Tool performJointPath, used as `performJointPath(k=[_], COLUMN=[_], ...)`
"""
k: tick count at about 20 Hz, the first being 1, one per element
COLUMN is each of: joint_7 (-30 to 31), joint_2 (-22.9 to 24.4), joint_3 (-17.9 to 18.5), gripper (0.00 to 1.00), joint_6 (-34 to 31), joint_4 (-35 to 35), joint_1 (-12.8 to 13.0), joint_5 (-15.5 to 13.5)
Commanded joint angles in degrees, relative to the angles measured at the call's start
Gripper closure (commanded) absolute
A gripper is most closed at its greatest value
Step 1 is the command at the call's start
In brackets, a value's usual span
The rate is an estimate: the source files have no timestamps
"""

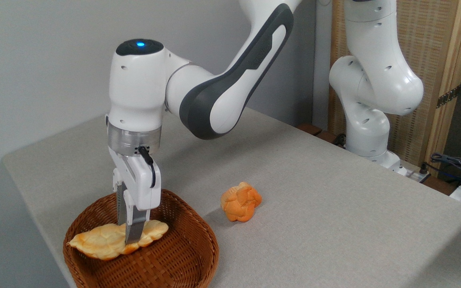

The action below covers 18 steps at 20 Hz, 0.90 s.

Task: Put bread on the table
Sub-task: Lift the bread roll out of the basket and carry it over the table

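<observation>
Camera view from the fixed angle: the long, flat, leaf-shaped braided bread (106, 240), pale cream with golden-brown toasted edges, sits at the near left, and it still rests down inside the brown woven wicker basket (182, 256), its left tip against the rim. The white two-finger gripper (131, 236) comes straight down on it around mid-length, slightly right of centre, and the jaws seem to be pinching the loaf across its narrow width, one finger in front and one mostly hidden behind. Grabbing near the middle makes sense to me, since a long floppy loaf would tip if held by an end.

So the bread is still in the basket, not on the light grey-beige fabric-covered table (314, 200) yet. I'd guess it needs to go up and over the rim, then right, where there's bare surface.

A small round orange knotted bun (241, 202) sits on the table just right of the basket, so the drop spot should avoid that.
</observation>
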<state>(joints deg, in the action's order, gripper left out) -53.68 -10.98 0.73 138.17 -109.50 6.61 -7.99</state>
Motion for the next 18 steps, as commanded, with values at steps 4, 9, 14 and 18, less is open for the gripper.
performJointPath(k=[4,9,14,18], joint_7=[-0.4,1.7,2.5,3.1], joint_2=[8.3,12.9,17.0,20.3], joint_3=[0.4,0.9,1.8,1.8], gripper=[0.53,0.52,0.52,0.48], joint_6=[-12.3,-19.4,-29.3,-35.2], joint_4=[0.3,0.1,-0.5,-2.6], joint_1=[-0.1,-0.3,-0.3,-0.2], joint_5=[-1.7,-1.9,-2.0,-1.9])
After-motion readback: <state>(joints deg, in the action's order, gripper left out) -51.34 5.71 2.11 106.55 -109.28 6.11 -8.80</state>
